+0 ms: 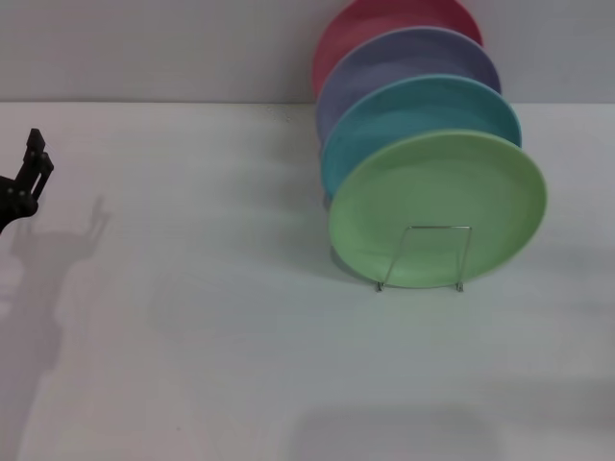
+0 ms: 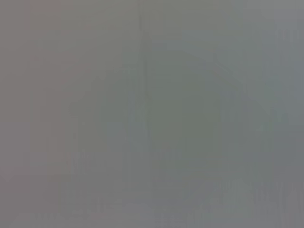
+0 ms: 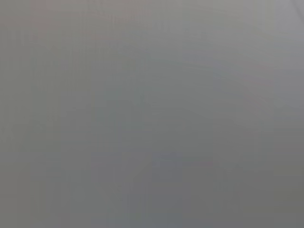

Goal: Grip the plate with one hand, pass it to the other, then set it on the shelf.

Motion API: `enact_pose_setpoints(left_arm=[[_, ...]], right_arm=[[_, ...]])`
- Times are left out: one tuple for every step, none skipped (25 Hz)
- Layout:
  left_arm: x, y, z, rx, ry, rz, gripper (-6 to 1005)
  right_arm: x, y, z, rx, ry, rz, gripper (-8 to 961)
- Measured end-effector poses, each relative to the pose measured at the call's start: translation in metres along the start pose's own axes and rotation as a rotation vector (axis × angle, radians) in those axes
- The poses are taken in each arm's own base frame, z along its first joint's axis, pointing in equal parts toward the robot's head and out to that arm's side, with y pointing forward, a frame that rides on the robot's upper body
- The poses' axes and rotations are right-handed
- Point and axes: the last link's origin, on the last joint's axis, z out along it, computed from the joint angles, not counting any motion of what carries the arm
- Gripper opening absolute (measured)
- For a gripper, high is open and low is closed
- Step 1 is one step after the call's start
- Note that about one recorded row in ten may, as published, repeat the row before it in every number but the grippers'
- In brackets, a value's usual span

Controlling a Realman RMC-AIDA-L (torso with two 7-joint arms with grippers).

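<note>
The light green plate (image 1: 437, 207) stands tilted at the front of the thin wire shelf (image 1: 423, 257) on the right of the table, held apart from the other plates. My left gripper (image 1: 27, 178) shows as a black shape at the far left edge, well apart from the plates and holding nothing. My right gripper is out of view. Both wrist views show only plain grey surface.
A teal-blue plate (image 1: 418, 120), a lavender plate (image 1: 404, 67) and a pink plate (image 1: 375, 24) stand behind the green one in the same rack. The white table (image 1: 192, 336) stretches left and forward of the rack. A grey wall stands behind.
</note>
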Motion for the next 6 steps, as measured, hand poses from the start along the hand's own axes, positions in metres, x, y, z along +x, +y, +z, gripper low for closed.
enact_pose_setpoints(left_arm=[[-0.0007, 0.0001, -0.0005, -0.001, -0.003, 0.002, 807], [-0.0015, -0.0001, -0.0010, 0.000, -0.006, 0.005, 807], [-0.0028, -0.0007, -0.0016, 0.000, -0.011, 0.010, 807], [-0.0028, -0.0007, -0.0016, 0.000, -0.011, 0.010, 807], [-0.0031, -0.0009, -0.0017, 0.000, -0.012, 0.010, 807], [-0.0033, -0.0009, -0.0018, 0.000, -0.012, 0.009, 807]], right_arm=[[0.0000, 0.0000, 0.0000, 0.000, 0.000, 0.000, 819], [0.0013, 0.0004, -0.0002, 0.002, 0.006, 0.002, 819], [0.0030, 0.0010, -0.0003, 0.005, 0.013, 0.004, 819], [0.0030, 0.0010, -0.0003, 0.005, 0.013, 0.004, 819], [0.0034, 0.0008, -0.0009, 0.006, 0.017, 0.003, 819], [0.0035, 0.0006, -0.0016, 0.006, 0.019, 0.003, 819]])
